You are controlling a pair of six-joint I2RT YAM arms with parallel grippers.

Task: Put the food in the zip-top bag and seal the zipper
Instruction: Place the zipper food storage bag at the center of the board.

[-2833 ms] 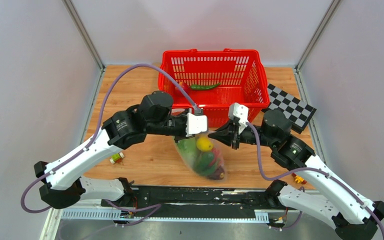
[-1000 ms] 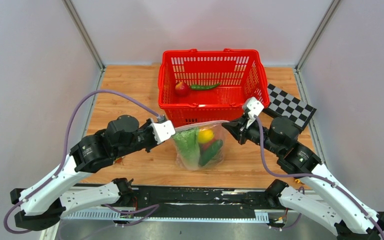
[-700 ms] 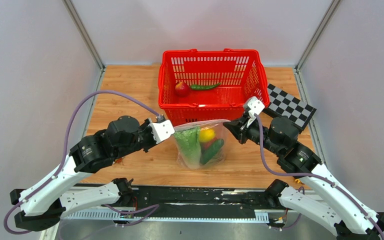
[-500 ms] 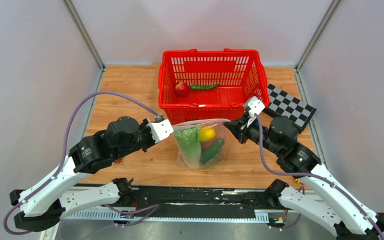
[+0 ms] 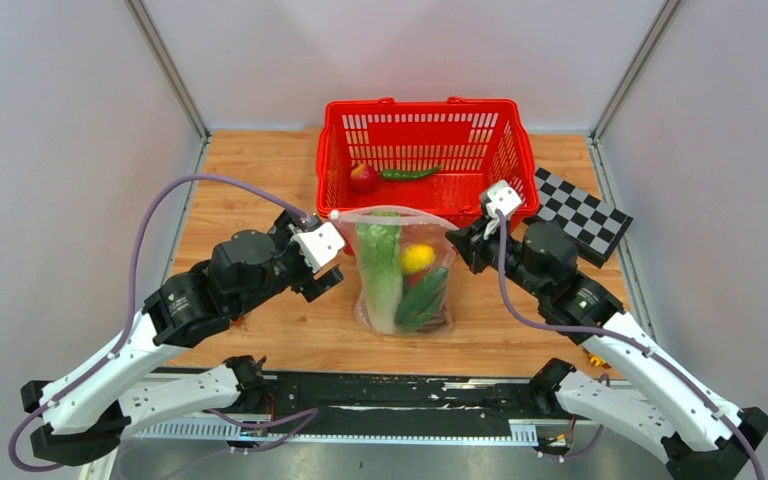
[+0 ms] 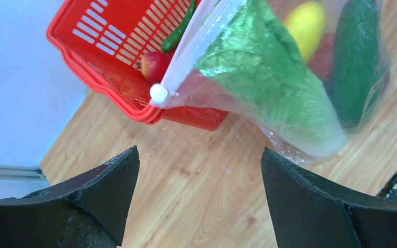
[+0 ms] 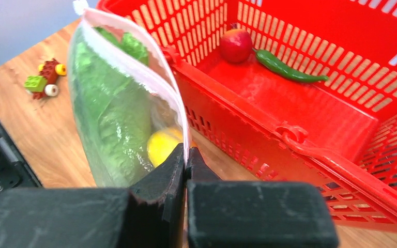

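Observation:
The clear zip-top bag [image 5: 400, 285] stands upright in front of the basket, holding lettuce [image 5: 380, 268], a lemon [image 5: 417, 258] and a cucumber [image 5: 426, 300]. Its zipper [image 5: 390, 211] runs along the top, with the white slider [image 5: 334, 214] at the left end. My right gripper [image 5: 460, 240] is shut on the zipper's right end [image 7: 186, 152]. My left gripper [image 5: 328, 272] stands open just left of the bag, touching nothing; in its wrist view [image 6: 199, 152] only bare wood lies between the fingers. An apple [image 5: 364, 177] and a green chili [image 5: 410, 173] lie in the basket.
The red mesh basket [image 5: 505, 150] stands right behind the bag, its near rim [image 7: 310, 150] close to my right fingers. A checkerboard [image 5: 580, 213] lies to its right. Small toy blocks [image 7: 45, 77] sit on the wood left of the bag.
My left gripper has opened, let go of the bag's left end and drawn back. The bag now stands taller, held by the right gripper alone, closer to the basket.

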